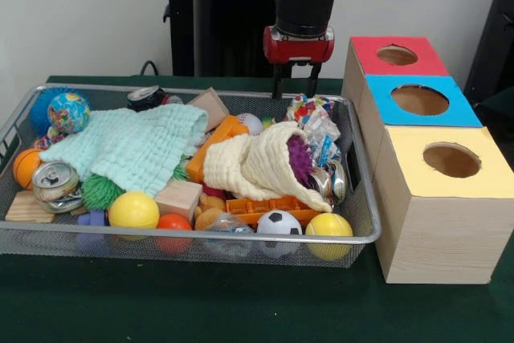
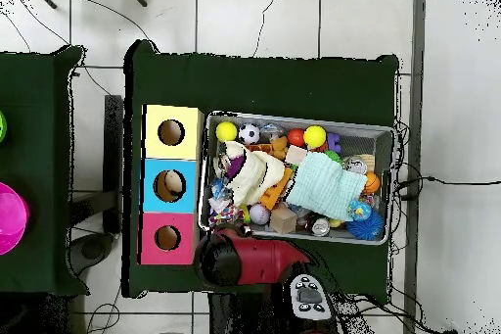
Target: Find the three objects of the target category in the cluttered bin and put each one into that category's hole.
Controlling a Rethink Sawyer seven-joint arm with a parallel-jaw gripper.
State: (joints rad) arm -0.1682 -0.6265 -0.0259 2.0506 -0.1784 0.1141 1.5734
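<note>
The cluttered bin (image 1: 363, 198) is a wide silver wire-mesh tray, also seen in the overhead view (image 2: 391, 178). It holds balls, cans, wooden blocks and cloths. My gripper (image 1: 295, 82) hangs just above the bin's far right corner, over crumpled wrappers (image 1: 315, 122). Its two dark fingers stand apart with nothing between them. In the overhead view the red arm (image 2: 240, 257) covers the gripper. Three wooden boxes stand beside the bin, each with a round hole on top: red (image 1: 397, 55), blue (image 1: 419, 100) and yellow (image 1: 450, 160).
In the bin lie a mint cloth (image 1: 132, 146), a cream cloth (image 1: 257, 165) over a purple spiky ball (image 1: 299, 158), yellow balls (image 1: 133, 210) (image 1: 328, 225), a soccer ball (image 1: 279, 222), a globe ball (image 1: 68, 112), cans (image 1: 55, 181) and wooden blocks (image 1: 178, 197).
</note>
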